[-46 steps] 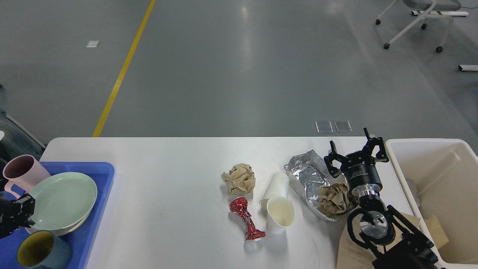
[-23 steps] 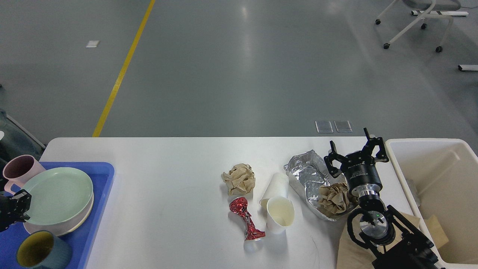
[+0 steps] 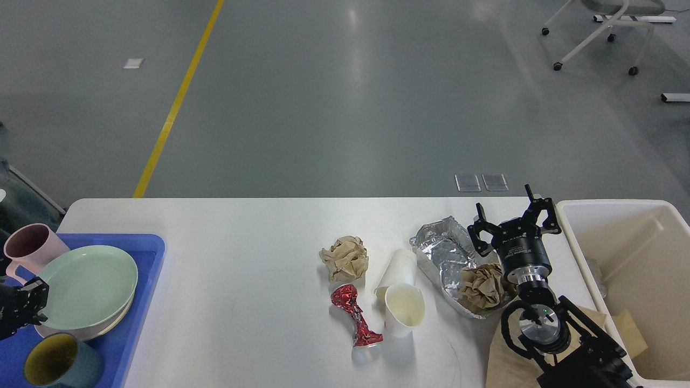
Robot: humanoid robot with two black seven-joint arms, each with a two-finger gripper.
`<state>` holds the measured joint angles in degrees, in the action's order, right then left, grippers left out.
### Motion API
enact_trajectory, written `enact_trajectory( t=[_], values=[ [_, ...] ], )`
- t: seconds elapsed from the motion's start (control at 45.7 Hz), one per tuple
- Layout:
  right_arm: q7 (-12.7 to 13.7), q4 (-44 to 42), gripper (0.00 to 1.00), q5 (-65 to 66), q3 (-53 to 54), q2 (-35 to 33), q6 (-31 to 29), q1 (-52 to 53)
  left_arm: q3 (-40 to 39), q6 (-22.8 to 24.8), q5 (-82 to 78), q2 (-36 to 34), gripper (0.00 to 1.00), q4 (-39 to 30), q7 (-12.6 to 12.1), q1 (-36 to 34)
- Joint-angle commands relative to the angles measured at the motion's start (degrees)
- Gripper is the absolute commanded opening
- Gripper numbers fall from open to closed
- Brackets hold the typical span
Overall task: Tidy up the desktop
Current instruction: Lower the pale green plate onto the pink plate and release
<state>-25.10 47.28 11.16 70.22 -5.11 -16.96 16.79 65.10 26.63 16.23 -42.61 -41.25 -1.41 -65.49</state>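
Grey floor — yellow line

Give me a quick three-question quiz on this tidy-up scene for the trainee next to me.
1. True or false: the crushed red can lies inside the foil tray.
2. Multiple choice: where does the green plate sit? A) on bare desktop B) in the blue tray C) in the cream bin
3. Short answer: are the right gripper fingers spread or closed?

Key
1. False. The can lies on the desktop, left of the two paper cups.
2. B.
3. Spread, holding nothing, above the foil tray's right end.
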Motion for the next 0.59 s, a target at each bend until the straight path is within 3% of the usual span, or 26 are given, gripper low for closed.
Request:
enact_trajectory(
  t=[0.0,0.153,0.416,0.569],
  values=[
    [0.0,0.0,1.0,0.0,0.0,0.0,0.0,0.0,0.5,0.1,-0.1,-0.2,0.52,-0.9,-0.3,-0.1],
    [0.0,0.0,1.0,0.0,0.0,0.0,0.0,0.0,0.4,0.0,-0.2,-0.3,0.48,-0.9,-0.3,0.0],
    [0.0,0.0,1.0,0.0,0.0,0.0,0.0,0.0,0.4,-0.2,-0.1,-0.6,0.62,-0.9,-0.2,0.0],
    [0.1,0.0,1.0,0.0,0.0,0.0,0.0,0.0,0.3,-0.3,-0.1,-0.7,0.76,-0.9,-0.2,0.0]
  ],
)
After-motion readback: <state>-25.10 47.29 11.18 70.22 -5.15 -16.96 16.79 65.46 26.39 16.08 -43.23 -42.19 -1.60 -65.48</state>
